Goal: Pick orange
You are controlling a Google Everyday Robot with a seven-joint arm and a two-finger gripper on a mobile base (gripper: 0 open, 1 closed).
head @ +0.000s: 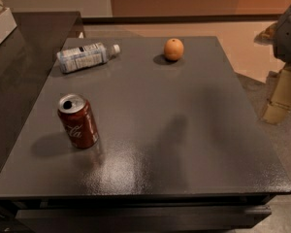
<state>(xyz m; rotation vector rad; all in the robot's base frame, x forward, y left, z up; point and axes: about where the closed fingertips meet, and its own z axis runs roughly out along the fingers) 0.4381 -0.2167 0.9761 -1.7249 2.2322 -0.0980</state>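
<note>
The orange (173, 49) is a small round fruit resting on the far part of the dark grey table (184, 144), right of centre. My gripper (280, 97) shows as a tan piece hanging below a grey arm part (288, 30) at the right edge of the view. It is off the table's right side, well to the right of the orange and nearer than it, touching nothing. The arm casts a soft shadow on the table's middle.
A red soda can (78, 121) stands upright at the near left of the table. A clear plastic bottle (85, 56) lies on its side at the far left. A darker counter (24, 57) adjoins the table on the left. Floor lies beyond and to the right.
</note>
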